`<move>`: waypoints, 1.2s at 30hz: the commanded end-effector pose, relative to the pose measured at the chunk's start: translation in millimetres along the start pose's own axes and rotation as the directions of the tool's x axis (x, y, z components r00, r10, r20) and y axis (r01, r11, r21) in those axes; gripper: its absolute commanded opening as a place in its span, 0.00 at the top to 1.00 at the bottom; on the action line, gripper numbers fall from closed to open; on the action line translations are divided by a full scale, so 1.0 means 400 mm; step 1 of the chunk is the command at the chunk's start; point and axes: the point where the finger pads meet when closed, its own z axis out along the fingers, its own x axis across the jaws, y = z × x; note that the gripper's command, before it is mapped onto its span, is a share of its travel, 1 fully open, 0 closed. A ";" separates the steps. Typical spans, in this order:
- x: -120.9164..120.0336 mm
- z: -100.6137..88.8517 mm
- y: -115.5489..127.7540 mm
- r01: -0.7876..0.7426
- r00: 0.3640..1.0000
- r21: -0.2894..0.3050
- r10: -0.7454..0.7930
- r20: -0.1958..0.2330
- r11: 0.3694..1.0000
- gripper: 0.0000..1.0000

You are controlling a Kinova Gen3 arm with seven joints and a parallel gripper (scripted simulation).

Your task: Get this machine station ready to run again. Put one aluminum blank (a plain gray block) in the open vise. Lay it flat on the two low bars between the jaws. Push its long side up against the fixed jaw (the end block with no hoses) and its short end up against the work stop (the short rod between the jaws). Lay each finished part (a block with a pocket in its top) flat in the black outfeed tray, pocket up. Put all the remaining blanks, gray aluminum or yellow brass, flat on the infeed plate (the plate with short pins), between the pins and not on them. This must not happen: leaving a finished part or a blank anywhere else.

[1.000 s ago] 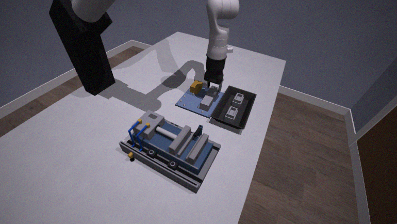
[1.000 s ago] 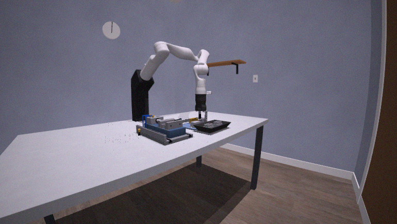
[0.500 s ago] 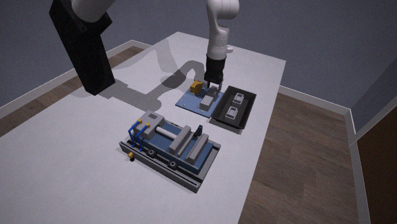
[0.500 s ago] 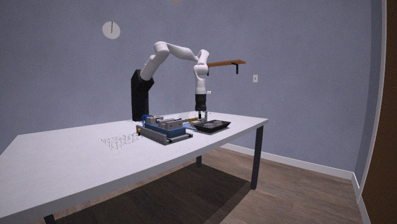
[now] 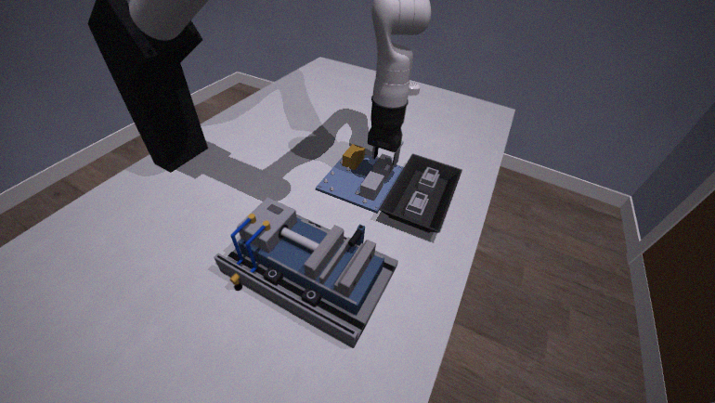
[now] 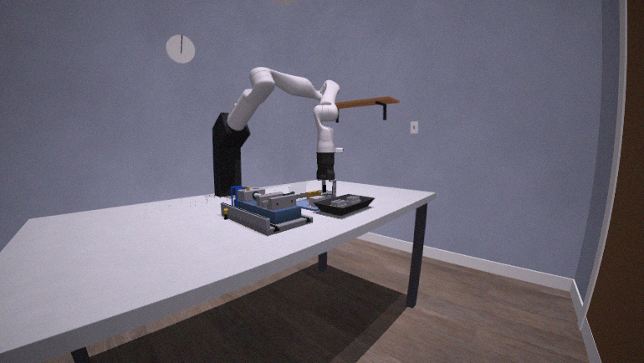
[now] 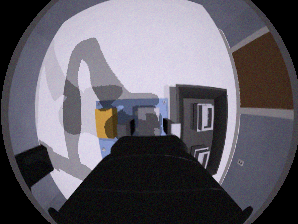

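Machining workshop: bench vise (image 5: 320, 260)

No legible text, labels, brands or numbers in any view. Round wall clock (image 6: 180, 48), high on the wall at 11 o'clock of the exterior view: plain face, no numerals, one dark hand pointing to 12.
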 end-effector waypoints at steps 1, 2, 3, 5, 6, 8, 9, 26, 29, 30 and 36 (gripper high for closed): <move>-0.005 0.002 0.000 0.004 1.000 0.002 -0.004 0.002 1.000 0.00; -0.005 0.002 0.000 0.004 1.000 0.002 -0.004 0.002 1.000 0.00; -0.005 0.002 0.000 0.004 1.000 0.002 -0.004 0.002 1.000 0.00; -0.005 0.002 0.000 0.004 1.000 0.002 -0.004 0.002 1.000 0.00; -0.005 0.002 0.000 0.004 1.000 0.002 -0.004 0.002 1.000 0.00; -0.005 0.002 0.000 0.004 1.000 0.002 -0.004 0.002 1.000 0.00; -0.005 0.002 0.000 0.004 1.000 0.002 -0.004 0.002 1.000 0.00; -0.005 0.005 -0.001 0.005 1.000 0.003 -0.005 0.002 1.000 0.00; -0.004 0.007 -0.003 0.006 1.000 0.004 -0.006 0.002 1.000 0.00; -0.004 0.008 -0.003 0.006 1.000 0.004 -0.006 0.002 1.000 0.00; -0.004 0.012 -0.004 0.006 1.000 0.005 -0.006 0.002 1.000 0.00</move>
